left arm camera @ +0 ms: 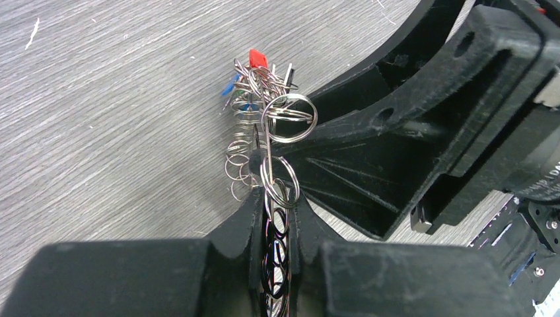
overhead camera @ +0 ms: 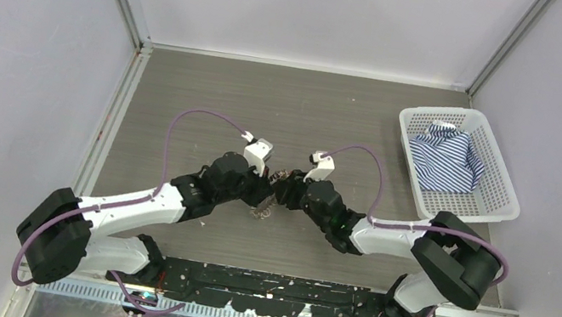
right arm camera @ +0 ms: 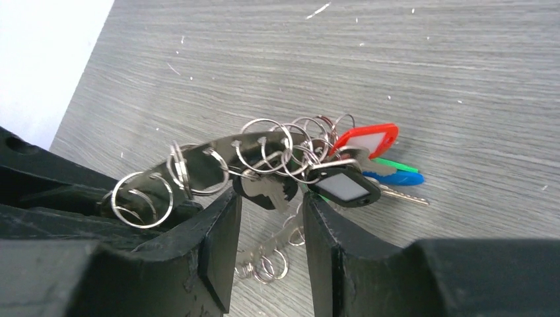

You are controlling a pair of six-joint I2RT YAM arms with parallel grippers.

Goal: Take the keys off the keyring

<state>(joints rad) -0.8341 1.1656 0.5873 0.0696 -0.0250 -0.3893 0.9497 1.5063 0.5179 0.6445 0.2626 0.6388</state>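
Closest to the right wrist lens, the right gripper (right arm camera: 271, 211) is seen with its jaws spread. A dark-headed key (right arm camera: 264, 191) lies at the gap between the fingertips and is not clearly touched by either. Just beyond it the keys (right arm camera: 360, 165) are bunched over the table (right arm camera: 396, 66): a red head (right arm camera: 370, 140), a black-framed tag (right arm camera: 343, 187), and green (right arm camera: 396, 165) and blue (right arm camera: 401, 177) heads behind. All are hung by small split rings from the keyring (right arm camera: 205, 155), a grey band stretched across that view. In the left wrist view the left gripper (left arm camera: 274, 211) is pressed together on the keyring, seen edge-on, with rings clustered above the fingertips. What may be loose rings (right arm camera: 264, 267) are seen on the table beneath the bunch. At the table's far right a basket (overhead camera: 502, 208) holding striped cloth (overhead camera: 446, 156) is set well apart.
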